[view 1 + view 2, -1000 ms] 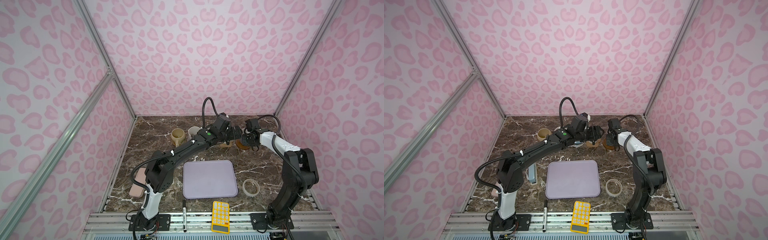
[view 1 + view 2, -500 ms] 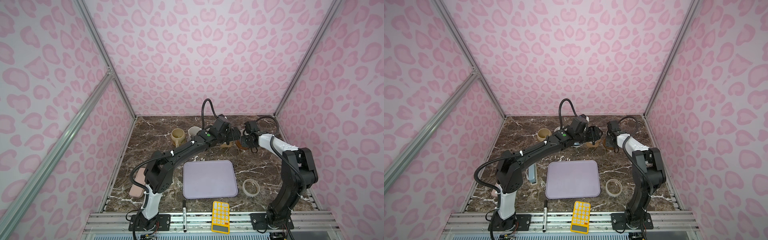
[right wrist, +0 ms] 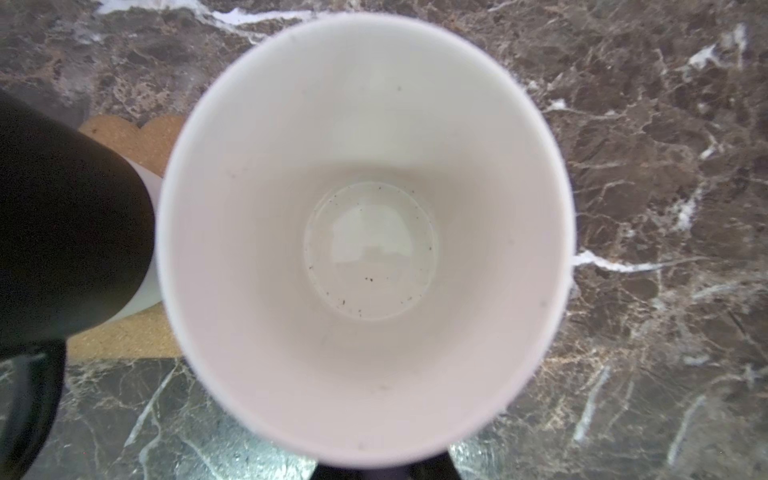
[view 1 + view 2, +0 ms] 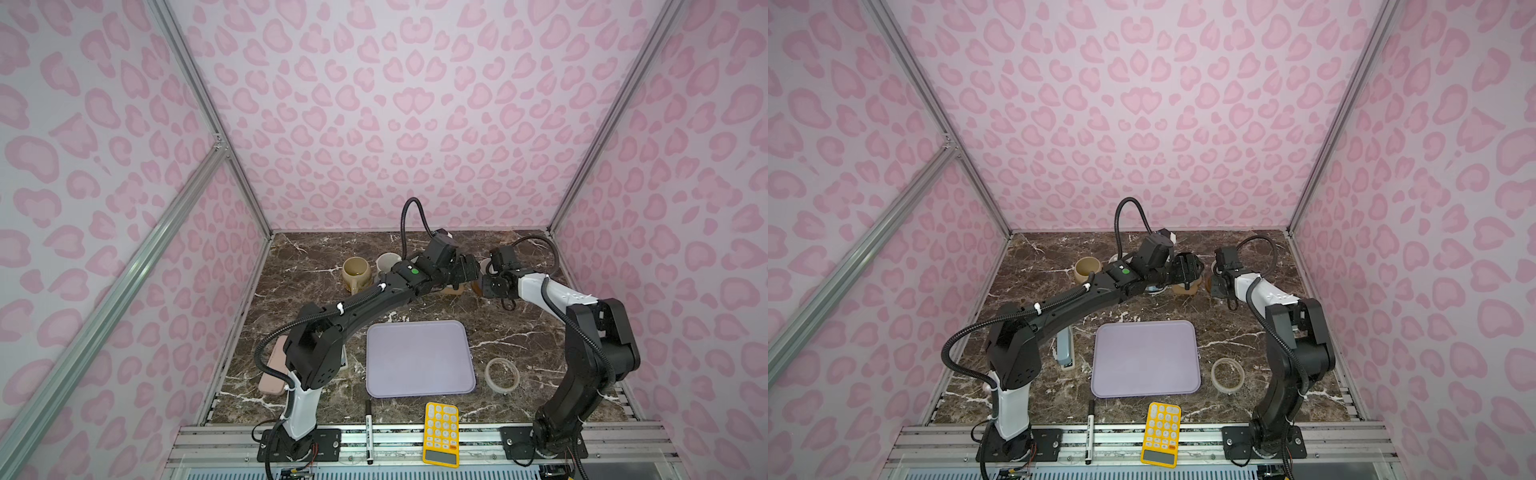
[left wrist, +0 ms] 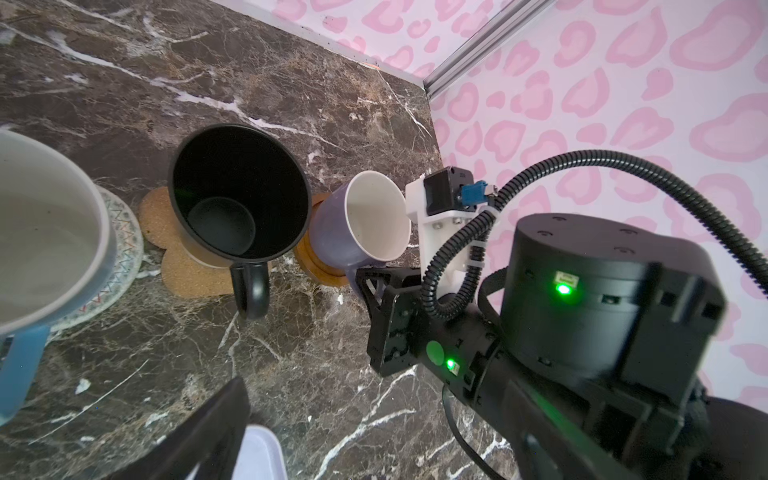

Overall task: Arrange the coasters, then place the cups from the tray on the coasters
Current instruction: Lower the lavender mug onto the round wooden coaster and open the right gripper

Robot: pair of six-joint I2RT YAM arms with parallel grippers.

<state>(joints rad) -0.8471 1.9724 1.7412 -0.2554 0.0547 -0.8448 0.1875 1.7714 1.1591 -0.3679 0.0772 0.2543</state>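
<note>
At the back, a lavender cup point(image 5: 365, 220) stands on an amber-brown coaster point(image 5: 309, 266). My right gripper point(image 4: 492, 282) is shut on its handle side, and its white inside point(image 3: 365, 232) fills the right wrist view. Beside it a black cup point(image 5: 237, 195) sits on a brown flower-shaped coaster point(image 5: 187, 270). A light blue cup point(image 5: 41, 232) rests on a woven cream coaster point(image 5: 124, 249). My left gripper point(image 4: 467, 268) hangs open just above the black cup, both fingers point(image 5: 216, 428) showing. A beige-yellow cup point(image 4: 356, 272) and a white cup point(image 4: 388, 262) stand further left. The lavender tray point(image 4: 419, 357) holds nothing.
A tape ring point(image 4: 502, 374) lies right of the tray. A yellow calculator point(image 4: 441, 432) and a black pen point(image 4: 368, 419) lie at the front edge. A pink case point(image 4: 272, 372) sits at the left under my left arm. Both grippers are close together near the back wall.
My right gripper has shifted slightly left and down with the lavender cup. The left arm has barely moved and stays open.
</note>
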